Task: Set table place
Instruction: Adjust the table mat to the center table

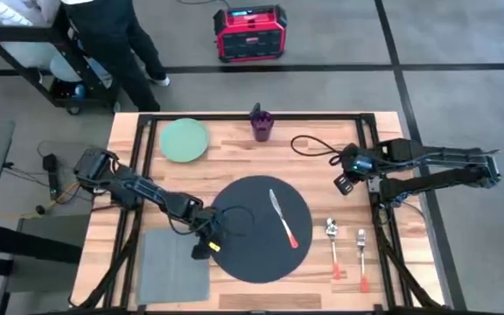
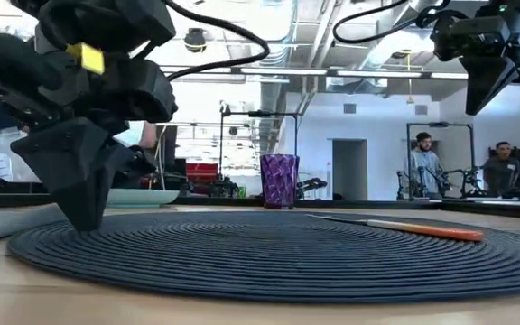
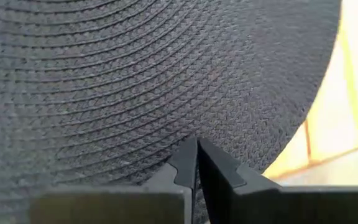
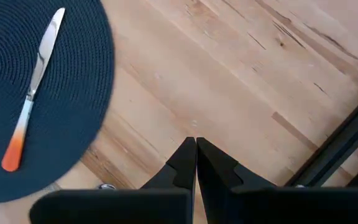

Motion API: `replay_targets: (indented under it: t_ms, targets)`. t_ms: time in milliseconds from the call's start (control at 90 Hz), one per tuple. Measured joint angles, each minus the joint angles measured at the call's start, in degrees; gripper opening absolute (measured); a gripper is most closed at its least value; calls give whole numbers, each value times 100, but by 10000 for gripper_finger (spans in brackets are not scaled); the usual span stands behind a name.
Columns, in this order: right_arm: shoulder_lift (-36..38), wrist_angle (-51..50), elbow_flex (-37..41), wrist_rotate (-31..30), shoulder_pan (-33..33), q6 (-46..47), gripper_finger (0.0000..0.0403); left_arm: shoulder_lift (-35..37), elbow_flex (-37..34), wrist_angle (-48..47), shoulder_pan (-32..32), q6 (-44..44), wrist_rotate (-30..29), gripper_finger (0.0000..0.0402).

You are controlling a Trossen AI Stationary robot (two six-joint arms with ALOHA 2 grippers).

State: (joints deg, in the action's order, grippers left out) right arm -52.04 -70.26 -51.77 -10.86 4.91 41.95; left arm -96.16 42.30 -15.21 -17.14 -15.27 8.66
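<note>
High view shows the light wooden plank-top table (image 1: pixel 234 157) with the large round dark grey woven mat (image 1: pixel 256 249) lying a little toward the near edge of its middle. On the mat, right of its centre, rests a table knife with a steel blade and orange handle (image 1: pixel 283 219), its long axis running diagonally, blade toward the far edge and handle toward the near right corner. Off the mat, near the near right corner, lie a spoon (image 1: pixel 332 245) and a fork (image 1: pixel 362 254), both orange-handled and parallel to the right edge. A pale green round plate (image 1: pixel 185 140) sits toward the far left corner, a purple faceted cup (image 1: pixel 262 123) stands at the far edge, and a rectangular grey napkin (image 1: pixel 173 265) lies at the near left corner.

The left gripper (image 1: pixel 210 242) is down at the mat's left rim, fingers pressed together with nothing between them; the low view puts its tip at the woven surface. The right gripper (image 1: pixel 343 183) hangs well above the table toward the right edge, fingers likewise together and empty.

The knife lies to the right of the left gripper, across the mat's centre, while the right gripper stands nearer to it. I judge the right arm better placed for the cutlery, the left for the plate.
</note>
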Motion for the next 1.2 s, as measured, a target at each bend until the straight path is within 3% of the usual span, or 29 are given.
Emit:
replay_targets:
  t_ms: [156, 311, 733, 1033, 1200]
  targets:
    - [-1, 0, 0, 1, 0, -28, 0, 0, 2, -155, 136, 2, -18, 0]
    - [-1, -2, 0, 3, 0, -46, 0, 14, 5, -282, 348, 162, -397, 0]
    - [-1, -33, 0, 49, 1, -154, 0, 33, 31, -643, 752, 950, -487, 0]
    - [-1, -169, 0, 58, 1, -299, 0, 66, 35, -751, 823, 917, -489, 0]
    - [-1, -107, 0, 801, 2, -374, 3, 447, 249, -1148, 834, 935, -705, 0]
